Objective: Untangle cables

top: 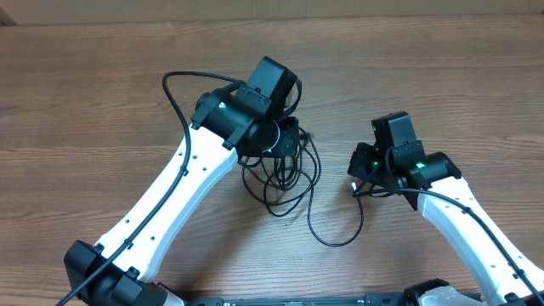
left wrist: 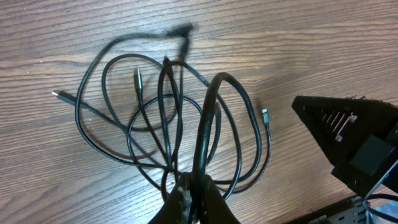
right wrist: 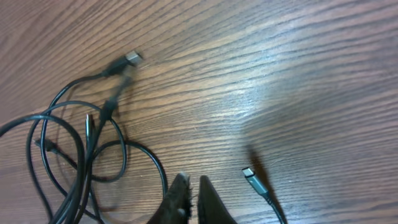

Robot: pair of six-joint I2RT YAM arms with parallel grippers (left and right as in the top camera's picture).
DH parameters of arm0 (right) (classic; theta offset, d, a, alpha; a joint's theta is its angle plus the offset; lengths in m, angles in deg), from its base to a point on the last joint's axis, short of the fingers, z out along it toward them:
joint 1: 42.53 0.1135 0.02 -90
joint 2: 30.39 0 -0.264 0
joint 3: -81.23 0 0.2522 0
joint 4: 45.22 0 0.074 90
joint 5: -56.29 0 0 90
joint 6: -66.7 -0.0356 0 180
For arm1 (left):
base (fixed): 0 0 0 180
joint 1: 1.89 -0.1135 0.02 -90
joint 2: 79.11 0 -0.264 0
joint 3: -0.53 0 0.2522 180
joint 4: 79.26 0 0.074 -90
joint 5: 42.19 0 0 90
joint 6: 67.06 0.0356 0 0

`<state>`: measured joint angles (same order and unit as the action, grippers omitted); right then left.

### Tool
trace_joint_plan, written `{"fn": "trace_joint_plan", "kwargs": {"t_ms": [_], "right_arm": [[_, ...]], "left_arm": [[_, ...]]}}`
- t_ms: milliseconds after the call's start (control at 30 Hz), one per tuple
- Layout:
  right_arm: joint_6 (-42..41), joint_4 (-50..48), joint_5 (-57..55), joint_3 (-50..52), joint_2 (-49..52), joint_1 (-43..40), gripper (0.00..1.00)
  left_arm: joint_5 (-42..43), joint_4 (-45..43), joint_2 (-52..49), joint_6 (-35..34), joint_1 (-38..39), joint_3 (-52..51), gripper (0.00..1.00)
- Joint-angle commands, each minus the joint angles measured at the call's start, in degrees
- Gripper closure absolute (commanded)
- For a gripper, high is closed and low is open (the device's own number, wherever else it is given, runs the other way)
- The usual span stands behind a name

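Note:
The cables [top: 280,174] are thin black cords lying in a tangled bunch of loops on the wooden table, at its middle. My left gripper [top: 287,136] stands over the bunch's top. In the left wrist view it [left wrist: 196,186] is shut on one cord that arches up out of the cables [left wrist: 168,112]. My right gripper [top: 357,174] is to the right of the bunch. Its tips [right wrist: 194,182] are parted by a narrow slit with nothing between them. A silver-tipped plug [right wrist: 249,174] lies on the wood just right of them. The tangle [right wrist: 68,155] lies to their left.
One loose cord [top: 327,229] loops out from the bunch toward the front and ends near the right gripper. Loose plug ends [left wrist: 56,94] [left wrist: 265,115] lie around the tangle. The right arm's black housing [left wrist: 354,143] sits close to the bunch's right side.

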<state>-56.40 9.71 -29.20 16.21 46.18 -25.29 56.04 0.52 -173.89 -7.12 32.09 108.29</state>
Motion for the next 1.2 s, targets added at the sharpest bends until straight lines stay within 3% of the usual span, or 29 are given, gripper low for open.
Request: {"fn": "trace_joint_plan", "kwargs": {"t_ms": [0, 100, 167, 267, 533, 800, 933, 1167], "right_arm": [[0.15, -0.04, 1.29, -0.17, 0.07, -0.26, 0.78], [0.35, -0.07, 1.64, -0.17, 0.07, -0.28, 0.39], [0.33, -0.09, 1.84, -0.17, 0.07, -0.28, 0.19], [0.39, -0.11, 3.91, -0.17, 0.07, -0.28, 0.01], [15.93, -3.39, 23.41, -0.17, 0.07, -0.28, 0.0], [19.02, -3.56, 28.37, -0.17, 0.07, -0.26, 0.0], [20.17, -3.76, 29.77, -0.17, 0.07, -0.28, 0.0], [21.62, -5.03, 31.74, -0.17, 0.07, -0.26, 0.0]], "left_arm": [[-1.22, 0.13, 0.37, 0.81, -0.33, 0.66, 0.96], [-1.25, 0.24, 0.37, 1.9, -0.33, 0.66, 0.96], [-1.22, 0.37, 0.39, 2.62, -0.33, 0.66, 0.96], [-1.2, 0.61, 0.39, 4.15, -0.33, 0.66, 0.96], [-2.54, 0.85, 0.39, 8.11, -0.42, 0.66, 0.96], [-5.55, 3.04, 2.23, 8.92, -3.98, 1.2, 0.96], [-3.54, 3.02, 5.79, 14.99, -6.54, 5.01, 0.96], [-11.04, 3.1, 12.41, 17.66, -10.45, 8.81, 0.96]]}}
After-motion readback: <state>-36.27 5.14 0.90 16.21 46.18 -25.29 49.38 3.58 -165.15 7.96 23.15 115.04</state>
